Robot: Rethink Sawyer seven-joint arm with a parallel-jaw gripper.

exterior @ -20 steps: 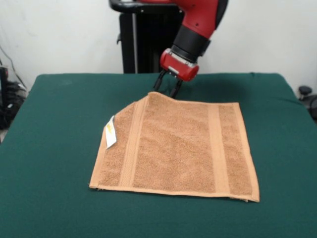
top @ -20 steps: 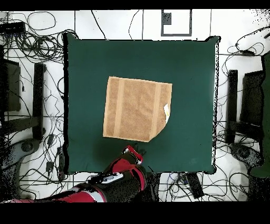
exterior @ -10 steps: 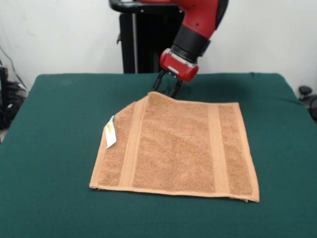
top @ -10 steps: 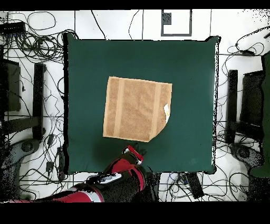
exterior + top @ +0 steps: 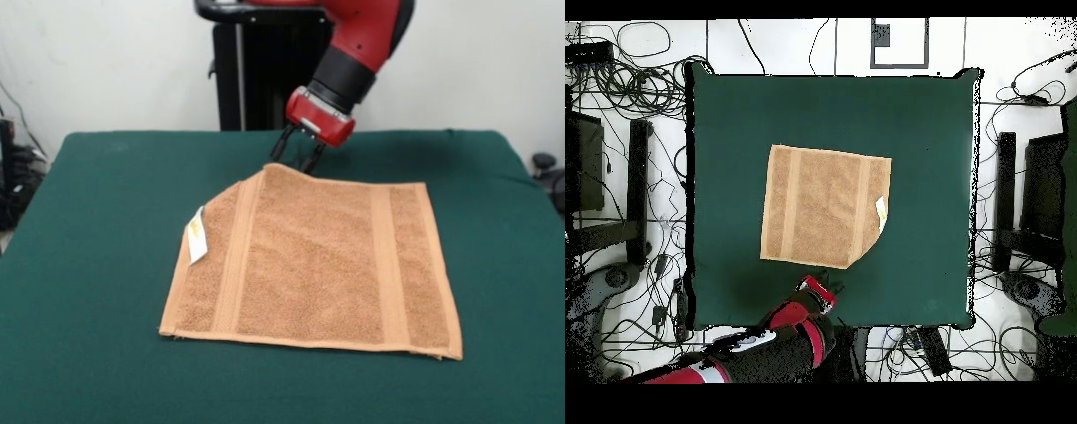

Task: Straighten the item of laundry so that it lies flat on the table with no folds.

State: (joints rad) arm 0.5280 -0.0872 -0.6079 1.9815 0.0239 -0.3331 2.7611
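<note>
The orange-tan towel point(image 5: 318, 265) lies spread on the green table point(image 5: 97, 203), with woven bands near its left and right edges. Its far-left corner is folded in, which leaves a slanted edge, and the white tag point(image 5: 196, 235) shows there. My gripper point(image 5: 297, 159) hangs just behind the towel's far edge, near the top of that slanted edge. Its dark fingers stand apart and hold nothing. In the overhead view the towel point(image 5: 823, 207) lies mid-table, with the tag point(image 5: 881, 213) at its right edge. The gripper's point(image 5: 822, 285) red head is just below the towel's lower edge.
The black pedestal point(image 5: 256, 75) stands behind the table's far edge. Cables point(image 5: 635, 80) and dark stands point(image 5: 637, 190) surround the table on the floor. Wide green cloth lies open on all sides of the towel.
The arm's upper part has shifted a little. The gripper stays at the same spot behind the towel. The towel has not moved.
</note>
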